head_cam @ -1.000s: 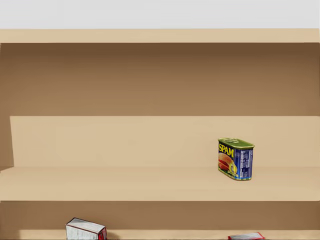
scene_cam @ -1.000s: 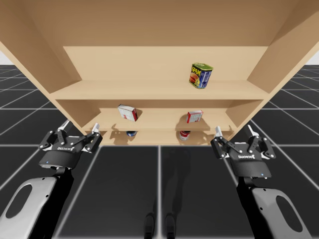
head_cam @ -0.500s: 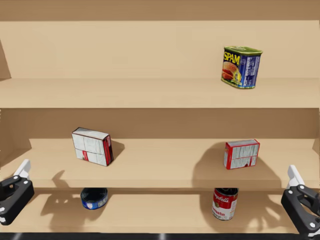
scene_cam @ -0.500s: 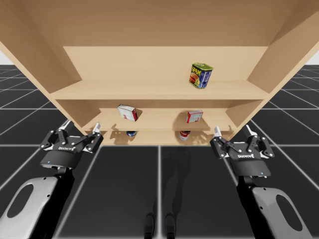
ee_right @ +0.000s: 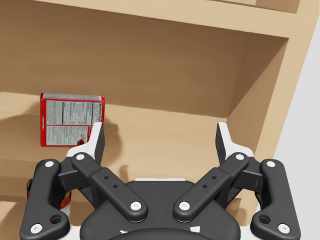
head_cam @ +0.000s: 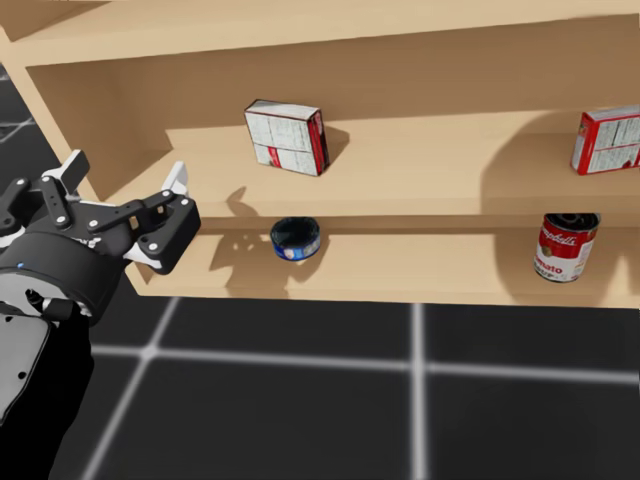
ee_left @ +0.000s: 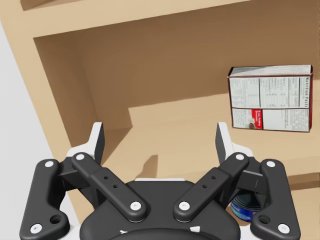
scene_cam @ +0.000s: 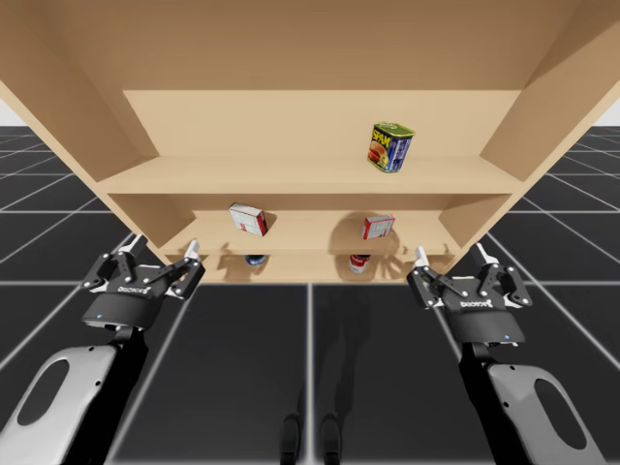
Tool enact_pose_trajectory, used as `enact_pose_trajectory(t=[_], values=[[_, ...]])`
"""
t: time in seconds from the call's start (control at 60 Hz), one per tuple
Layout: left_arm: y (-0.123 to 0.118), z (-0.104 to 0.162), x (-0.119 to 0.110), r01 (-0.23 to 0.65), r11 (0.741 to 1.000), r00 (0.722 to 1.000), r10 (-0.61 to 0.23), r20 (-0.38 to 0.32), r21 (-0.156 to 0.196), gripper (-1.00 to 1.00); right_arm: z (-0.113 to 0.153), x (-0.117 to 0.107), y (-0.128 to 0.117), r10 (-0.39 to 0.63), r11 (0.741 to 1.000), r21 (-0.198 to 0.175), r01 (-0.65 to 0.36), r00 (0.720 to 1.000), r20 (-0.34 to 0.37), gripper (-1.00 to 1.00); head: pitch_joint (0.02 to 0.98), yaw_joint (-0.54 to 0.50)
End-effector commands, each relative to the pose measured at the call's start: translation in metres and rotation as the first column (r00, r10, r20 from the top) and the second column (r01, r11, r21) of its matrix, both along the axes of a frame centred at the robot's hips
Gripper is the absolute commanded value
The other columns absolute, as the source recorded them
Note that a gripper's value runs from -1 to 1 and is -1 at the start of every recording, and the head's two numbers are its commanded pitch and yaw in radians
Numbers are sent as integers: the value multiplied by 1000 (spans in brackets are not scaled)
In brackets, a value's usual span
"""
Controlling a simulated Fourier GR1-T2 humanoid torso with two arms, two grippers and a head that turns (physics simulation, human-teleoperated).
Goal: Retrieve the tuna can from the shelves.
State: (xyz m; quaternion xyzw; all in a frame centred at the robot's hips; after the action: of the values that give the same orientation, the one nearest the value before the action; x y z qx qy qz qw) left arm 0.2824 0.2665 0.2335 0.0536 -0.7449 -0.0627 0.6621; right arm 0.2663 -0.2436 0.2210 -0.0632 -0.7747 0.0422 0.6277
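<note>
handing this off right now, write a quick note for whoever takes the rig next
Left gripper: open, holding nothing, out in front of the left end of the shelves.
Right gripper: open, holding nothing, out in front of the right end.
Tuna can: the low blue round can on the bottom shelf, below the white box and nearer the left gripper. A red-and-white can stands further right on the same shelf.
Done: nothing grasped yet.
Left: reach in, probably with the left gripper, close on the tuna can, and bring it out.
</note>
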Motion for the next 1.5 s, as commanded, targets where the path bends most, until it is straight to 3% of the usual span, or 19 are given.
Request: enact_pose_trajectory(t=[0.017,0.183,0.2,0.3,0.383,0.417,0.5,0.55,0.583,0.633,0.9,1.017,1.067,1.317,1.5], values=[[-2,0,0,6,1000,1000,-6,0,2,-1000,-1,1,1,-3,1000,-6,3,1000,-3,-1000,758,234],[-10,0,-2,43,999,999,-43,-24,-9,-1000,-1,1,1,-4,1000,-5,4,1000,-4,-1000,756,234],[-12,1,-3,57,998,998,-58,-38,-27,-1000,-1,1,0,-5,1000,-4,5,1000,-4,-1000,754,233],[-20,2,-6,67,997,996,-69,-50,-36,-1000,-1,1,0,-4,1000,0,4,1000,-6,-1000,743,229],[-27,1,-10,61,995,995,-67,-79,-74,-1000,-2,2,0,-5,1000,2,5,1000,-9,-1000,730,229],[-30,-1,-11,68,996,992,-74,-102,-61,-1000,-2,2,-1,-8,1000,2,8,1000,-10,-1000,730,231],[-40,-7,-18,54,991,974,-79,-214,-122,-1000,-3,2,-2,-14,1000,5,14,1000,-13,-1000,731,229],[-44,-9,-19,66,988,970,-96,-222,-140,-1000,-3,2,-2,-17,1000,5,17,1000,-14,-1000,731,226],[-51,-12,-22,75,989,976,-99,-193,-130,-1000,-4,2,-3,-20,1000,7,20,1000,-17,-1000,731,223],[-57,-13,-26,85,986,965,-118,-235,-146,-1000,-5,3,-4,-22,1000,6,23,1000,-22,-1000,732,222],[-68,-33,-36,123,979,946,-166,-279,-165,-1000,-7,4,-6,-28,1000,10,28,999,-26,-1000,731,217],[-67,-47,-28,117,975,940,-170,-296,-188,-1000,-8,5,-6,-23,1000,17,24,999,-29,-1000,730,217],[-67,-50,-25,114,977,941,-164,-296,-182,-1000,-8,5,-6,-22,1000,15,23,999,-28,-1000,730,218],[-68,-71,12,101,970,931,-171,-324,-222,-1000,-8,5,-7,-21,1000,15,22,999,-27,-1000,730,217],[-72,-81,37,91,975,923,-159,-351,-202,-1000,-9,5,-6,-21,1000,15,21,999,-27,-1000,724,216]])
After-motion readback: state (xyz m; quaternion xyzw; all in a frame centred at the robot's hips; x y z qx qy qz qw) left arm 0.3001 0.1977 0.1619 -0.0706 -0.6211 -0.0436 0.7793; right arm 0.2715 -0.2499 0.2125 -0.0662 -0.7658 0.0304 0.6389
